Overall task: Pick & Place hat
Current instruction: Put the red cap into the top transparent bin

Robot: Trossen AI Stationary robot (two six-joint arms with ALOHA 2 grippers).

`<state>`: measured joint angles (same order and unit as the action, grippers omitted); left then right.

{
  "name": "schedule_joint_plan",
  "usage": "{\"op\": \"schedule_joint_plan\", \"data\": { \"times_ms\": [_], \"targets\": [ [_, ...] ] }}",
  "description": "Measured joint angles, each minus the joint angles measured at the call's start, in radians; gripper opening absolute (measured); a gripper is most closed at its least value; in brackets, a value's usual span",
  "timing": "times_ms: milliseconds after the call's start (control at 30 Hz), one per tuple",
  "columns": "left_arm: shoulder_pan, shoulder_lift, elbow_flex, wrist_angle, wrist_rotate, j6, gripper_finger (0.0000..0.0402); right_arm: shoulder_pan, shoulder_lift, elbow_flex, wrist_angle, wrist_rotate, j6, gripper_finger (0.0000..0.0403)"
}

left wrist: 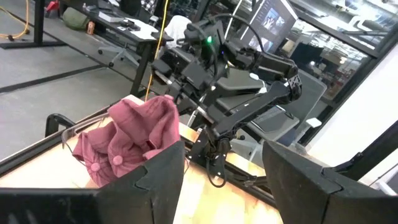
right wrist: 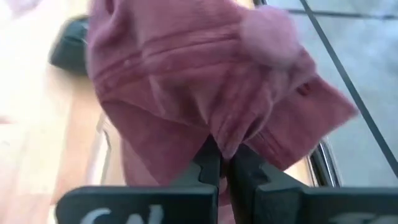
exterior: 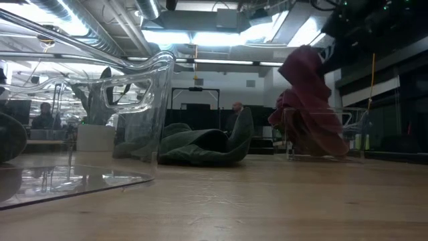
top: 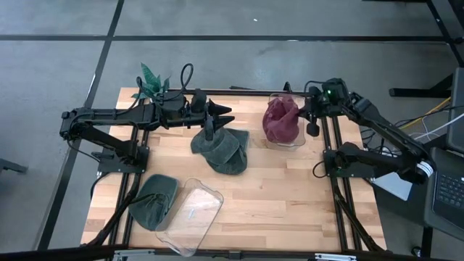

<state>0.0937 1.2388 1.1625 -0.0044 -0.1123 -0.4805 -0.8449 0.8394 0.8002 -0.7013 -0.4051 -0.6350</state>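
A dark red hat (top: 281,119) sits in a clear bin (top: 288,139) at the far right of the table, with my right gripper (top: 304,116) shut on it. In the low view the red hat (exterior: 306,100) rises above the bin's walls (exterior: 354,134). A dark green hat (top: 221,148) lies crumpled on the table's middle. My left gripper (top: 226,114) hovers open and level above its far edge, touching nothing. The left wrist view looks between the open left gripper (left wrist: 224,186) at the red hat (left wrist: 130,137). My right gripper pinches a bunched fold of the red hat's cloth (right wrist: 225,144) between its two shut fingers (right wrist: 208,168). The fingers slant down at it from the table's right side. The hat's upper part is held up, and its lower part (exterior: 314,140) rests inside the clear bin.
A second green hat (top: 154,201) lies at the near left corner beside an upright clear bin (top: 192,214). A green plant (top: 151,81) stands at the far left. Bare wood shows across the near right of the table (top: 290,203).
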Motion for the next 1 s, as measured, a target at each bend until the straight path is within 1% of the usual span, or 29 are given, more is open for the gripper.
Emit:
{"op": "schedule_joint_plan", "data": {
  "times_ms": [67,233,400,500,700,767,833,933,1000],
  "targets": [
    [0.0,0.0,0.0,0.0,-0.001,-0.006,0.021,-0.006,-0.01,-0.025,0.005,0.019,0.0,0.0013],
    [0.0,0.0,0.0,0.0,-0.002,-0.008,0.021,-0.036,-0.024,-0.065,-0.006,0.019,0.002,0.0013],
    [0.0,0.0,0.0,0.0,-0.002,-0.02,0.021,-0.049,-0.024,-0.082,0.031,-0.044,0.017,0.0013],
    [0.0,0.0,0.0,0.0,-0.002,-0.022,0.021,-0.049,-0.024,-0.083,0.066,-0.045,0.026,0.0013],
    [0.0,0.0,0.0,0.0,-0.002,-0.022,0.021,-0.049,-0.024,-0.079,0.067,0.097,-0.005,0.0013],
    [0.0,0.0,0.0,0.0,-0.002,-0.022,0.021,-0.049,-0.024,-0.079,0.078,0.124,0.0,0.0013],
    [0.0,0.0,0.0,0.0,-0.002,-0.022,0.021,-0.049,-0.024,-0.079,0.097,0.117,0.003,0.0013],
    [0.0,0.0,0.0,0.0,-0.003,-0.022,0.021,-0.049,-0.024,-0.078,0.103,0.051,-0.001,0.0013],
    [0.0,0.0,0.0,0.0,-0.003,-0.022,0.021,-0.049,-0.024,-0.077,0.076,0.016,-0.005,0.0013]
  ]
}}
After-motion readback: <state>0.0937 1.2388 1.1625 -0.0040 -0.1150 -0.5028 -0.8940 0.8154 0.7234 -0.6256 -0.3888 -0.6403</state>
